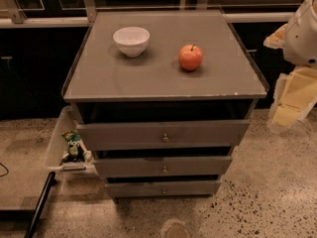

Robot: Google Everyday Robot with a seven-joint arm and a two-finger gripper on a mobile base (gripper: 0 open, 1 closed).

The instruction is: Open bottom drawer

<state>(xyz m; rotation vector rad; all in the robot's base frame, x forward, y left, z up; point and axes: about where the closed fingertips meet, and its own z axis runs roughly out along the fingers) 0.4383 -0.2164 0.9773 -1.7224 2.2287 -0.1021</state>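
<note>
Camera view gives you the bottom drawer (163,188) lowest in the cabinet (163,78). Its long front runs left to right and faces you, with the knob (164,191) at its centre. Speckled floor (247,207) spreads before it, and a plastic bin (59,148) sits at its left. The gripper (292,100) hangs far right, well apart; it is open.

My pincer (291,102) hangs right of the desk (163,81), apart from it. Floor (237,207) before the bottom drawer (138,188) lies open; plastic bin (58,142) crowds the left side.
</note>
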